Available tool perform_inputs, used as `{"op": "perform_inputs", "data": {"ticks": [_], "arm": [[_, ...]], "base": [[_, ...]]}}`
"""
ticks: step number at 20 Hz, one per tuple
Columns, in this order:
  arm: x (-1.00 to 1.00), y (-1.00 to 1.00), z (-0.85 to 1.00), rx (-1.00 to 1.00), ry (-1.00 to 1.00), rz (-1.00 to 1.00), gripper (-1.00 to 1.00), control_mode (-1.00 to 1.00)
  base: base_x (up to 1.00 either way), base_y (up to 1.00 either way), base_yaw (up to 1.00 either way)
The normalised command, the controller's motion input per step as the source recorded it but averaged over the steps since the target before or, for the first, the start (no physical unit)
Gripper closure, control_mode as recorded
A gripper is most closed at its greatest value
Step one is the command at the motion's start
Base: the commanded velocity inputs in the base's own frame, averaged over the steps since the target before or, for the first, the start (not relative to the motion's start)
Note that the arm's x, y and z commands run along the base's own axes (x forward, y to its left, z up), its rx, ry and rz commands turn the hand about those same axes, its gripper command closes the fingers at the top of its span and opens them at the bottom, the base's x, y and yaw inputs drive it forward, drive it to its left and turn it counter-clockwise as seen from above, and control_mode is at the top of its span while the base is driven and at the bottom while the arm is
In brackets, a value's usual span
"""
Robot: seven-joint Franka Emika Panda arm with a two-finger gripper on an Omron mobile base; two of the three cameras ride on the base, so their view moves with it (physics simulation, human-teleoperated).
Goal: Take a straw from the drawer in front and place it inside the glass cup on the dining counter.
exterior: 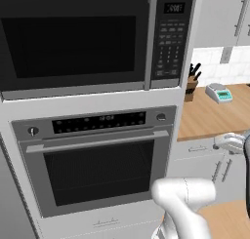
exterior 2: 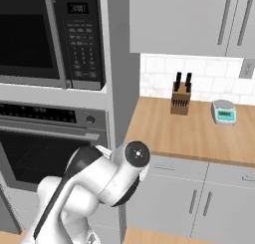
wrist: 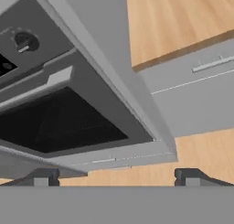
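The oven [exterior: 95,160] is steel-grey with a black glass door; the microwave [exterior: 93,38] is black. The counter [exterior 2: 199,131] is light wood over pale grey drawers [wrist: 201,70]. The knife block [exterior 2: 181,101] is brown, the scale [exterior 2: 223,112] white and green.

A black microwave [exterior: 93,38] sits above the built-in oven [exterior: 95,157] with dark glass door. To the right, on the wooden worktop [exterior 2: 199,133], a knife block [exterior 2: 181,98] stands near a kitchen scale [exterior 2: 223,112].
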Motion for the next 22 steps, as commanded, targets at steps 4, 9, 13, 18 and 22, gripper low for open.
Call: {"op": "perform_inputs", "data": {"ticks": [4, 9, 13, 18, 22], "arm": [[-0.14, -0.44, -0.85, 0.64, -0.11, -0.21, -1.0, -1.0], [0.11, -0.33, -0.66, 0.61, 0.02, -0.21, -1.0, -1.0], [0.62, -0.45, -0.36, 0.63, 0.23, -0.21, -1.0, -1.0], [0.75, -0.48, -0.24, 0.55, 0.28, -0.19, -1.0, -1.0], [0.43, -0.56, -0.54, 0.29, 0.14, -0.12, -1.0, -1.0]], "base": [[0.0, 0.0, 0.0], [0.0, 0.0, 0.0], [0.0, 0.0, 0.0], [0.0, 0.0, 0.0], [0.0, 0.0, 0.0]]}}
